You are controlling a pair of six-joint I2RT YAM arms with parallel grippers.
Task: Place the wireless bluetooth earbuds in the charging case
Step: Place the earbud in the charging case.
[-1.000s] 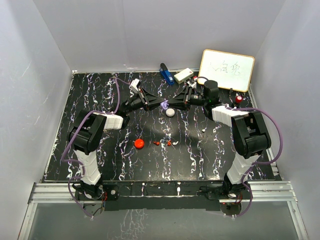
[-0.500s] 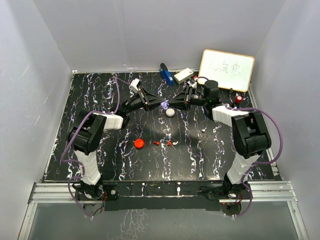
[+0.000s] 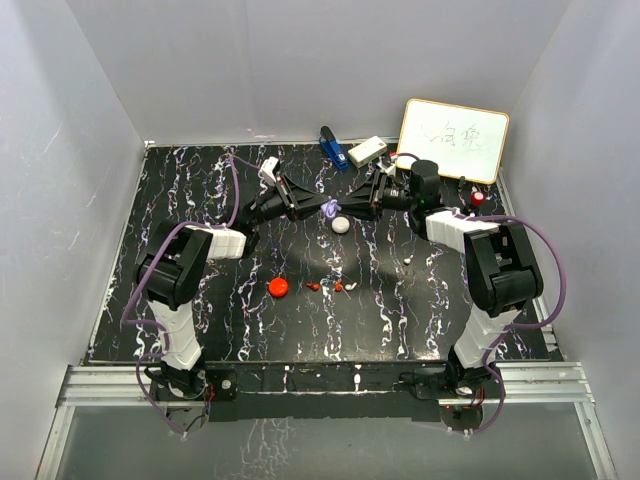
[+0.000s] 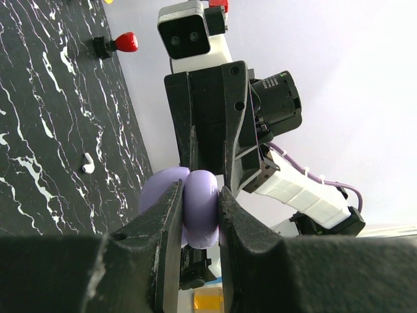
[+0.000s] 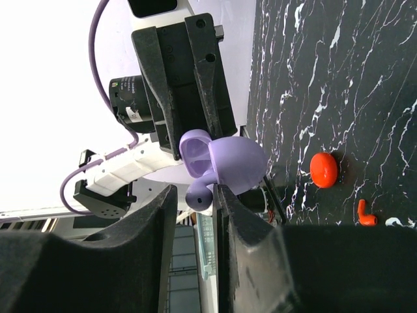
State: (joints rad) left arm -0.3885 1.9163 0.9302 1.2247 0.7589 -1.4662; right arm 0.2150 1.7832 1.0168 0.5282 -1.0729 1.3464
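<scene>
Left fingers (image 4: 171, 218): closed on the purple case (image 4: 199, 208), pinching its body from both sides. The case is held well above the tabletop (image 3: 200, 200) with its lid swung open and its mouth turned toward the right arm, which judging by the pose gives the other arm access to the socket.

Right fingers (image 5: 234, 222): narrowly parted, one on each side of the purple earbud (image 5: 197, 195). The earbud sits at the case mouth, just below the open lid. Whether the fingers pinch it or merely flank it cannot be told.

The two arms meet tip to tip over the far half of the tabletop. Judged step: seating this earbud.

On the tabletop:
- white case (image 3: 341, 224), below the meeting point
- red case (image 3: 279, 288) and red earbuds (image 3: 338, 286), nearer the bases
- white earbud (image 3: 408, 261), to the right, apart from every case

None of these earbuds is loaded yet
</scene>
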